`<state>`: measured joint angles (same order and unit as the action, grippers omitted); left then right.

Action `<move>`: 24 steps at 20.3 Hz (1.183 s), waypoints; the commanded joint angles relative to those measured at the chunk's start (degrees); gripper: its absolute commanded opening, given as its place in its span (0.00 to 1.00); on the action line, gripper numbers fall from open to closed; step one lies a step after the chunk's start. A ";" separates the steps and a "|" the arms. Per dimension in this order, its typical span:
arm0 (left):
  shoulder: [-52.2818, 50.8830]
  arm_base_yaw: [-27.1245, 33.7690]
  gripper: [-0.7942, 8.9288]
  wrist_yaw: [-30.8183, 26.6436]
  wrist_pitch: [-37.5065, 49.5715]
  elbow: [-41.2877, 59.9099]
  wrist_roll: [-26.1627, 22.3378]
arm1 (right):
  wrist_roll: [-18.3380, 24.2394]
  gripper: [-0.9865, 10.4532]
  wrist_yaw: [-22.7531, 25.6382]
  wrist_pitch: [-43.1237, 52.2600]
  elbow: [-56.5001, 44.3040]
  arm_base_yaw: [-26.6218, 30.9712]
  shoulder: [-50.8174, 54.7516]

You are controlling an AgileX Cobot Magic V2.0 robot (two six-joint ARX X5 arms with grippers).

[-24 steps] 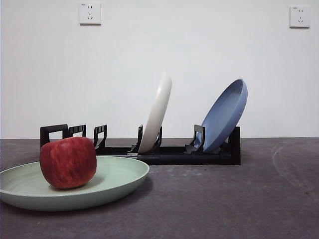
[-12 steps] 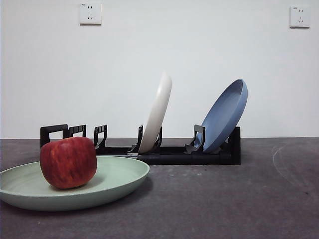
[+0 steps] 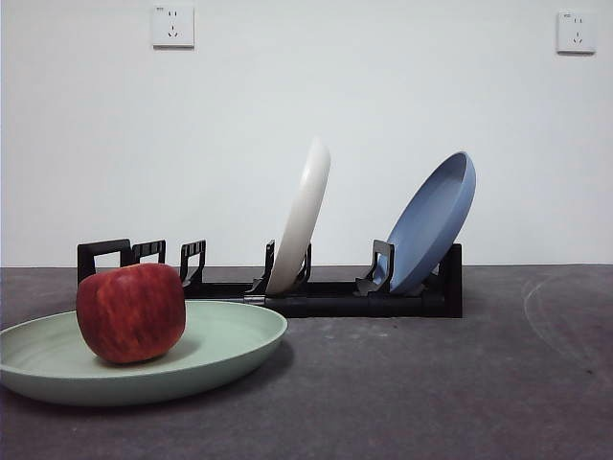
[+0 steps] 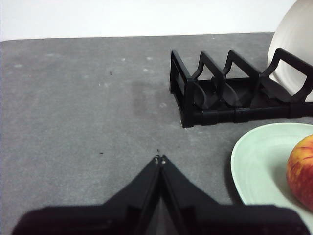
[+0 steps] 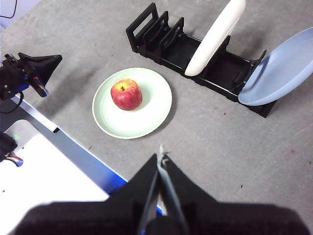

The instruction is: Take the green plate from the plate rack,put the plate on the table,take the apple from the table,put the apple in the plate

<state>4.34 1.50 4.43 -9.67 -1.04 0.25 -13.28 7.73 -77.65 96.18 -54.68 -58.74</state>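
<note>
The green plate [image 3: 220, 347] lies flat on the table [image 3: 431, 383] at the front left, with the red apple [image 3: 131, 311] resting in it. Behind stands the black plate rack [image 3: 326, 292]. From high above, the right wrist view shows the apple [image 5: 126, 94] in the green plate [image 5: 151, 105] beside the plate rack [image 5: 166, 41]. My right gripper [image 5: 161, 157] is shut and empty, high over the table. My left gripper [image 4: 159, 159] is shut and empty, low over bare table, apart from the green plate [image 4: 254, 161] and the apple [image 4: 302, 169].
A cream-white plate [image 3: 302, 216] and a blue plate [image 3: 433, 220] lean in the rack's slots. The left arm [image 5: 29, 71] shows in the right wrist view near the table's edge. Two wall sockets sit on the white wall behind.
</note>
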 commanded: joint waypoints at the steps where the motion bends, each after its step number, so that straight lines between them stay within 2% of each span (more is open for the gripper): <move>1: 0.63 0.17 0.08 0.04 0.55 0.42 0.15 | -0.20 0.09 0.24 -1.36 -0.35 0.00 0.02; 4: 1.42 0.17 0.08 0.04 0.52 0.42 0.15 | -0.15 0.09 0.24 -1.36 -0.35 0.00 0.02; 5: 1.68 0.17 0.08 0.04 0.55 0.42 0.15 | 1.07 0.09 0.96 -1.36 -0.35 0.00 0.04; 8: 2.56 0.17 0.08 0.04 0.55 0.42 0.15 | 7.02 0.09 11.04 -0.02 -0.50 0.22 0.11; 9: 2.86 0.20 0.08 0.04 0.55 0.42 0.15 | 10.34 0.09 14.21 2.64 -0.96 0.85 0.07; 10: 3.21 0.17 0.08 0.04 0.55 0.42 0.15 | 13.66 0.09 16.41 6.69 -1.99 2.23 0.04; 12: 3.93 0.17 0.08 0.04 0.55 0.42 0.15 | 18.75 0.09 16.55 16.39 -5.75 7.87 0.39; 14: 4.61 0.17 0.08 0.04 0.55 0.42 0.15 | 20.00 0.09 13.57 25.53 -11.69 16.61 1.31; 15: 4.96 0.17 0.08 0.04 0.52 0.42 0.15 | 19.93 0.09 9.90 30.08 -15.54 21.42 2.05; 18: 5.90 0.17 0.08 0.04 0.55 0.42 0.15 | 19.74 0.09 -8.76 44.33 -29.77 35.32 5.11; 19: 6.14 0.17 0.08 0.04 0.55 0.42 0.15 | 19.30 0.09 -13.11 48.39 -34.23 38.53 6.16; 21: 6.60 0.17 0.08 0.04 0.55 0.42 0.15 | 19.23 0.09 -17.27 54.60 -41.24 42.51 8.35; 24: 7.21 0.17 0.08 0.04 0.55 0.42 0.15 | 19.23 0.09 -18.40 62.77 -51.04 46.07 12.13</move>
<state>11.40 1.50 4.43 -9.65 -1.04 0.25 6.00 -10.20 -17.39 48.82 -9.21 -47.70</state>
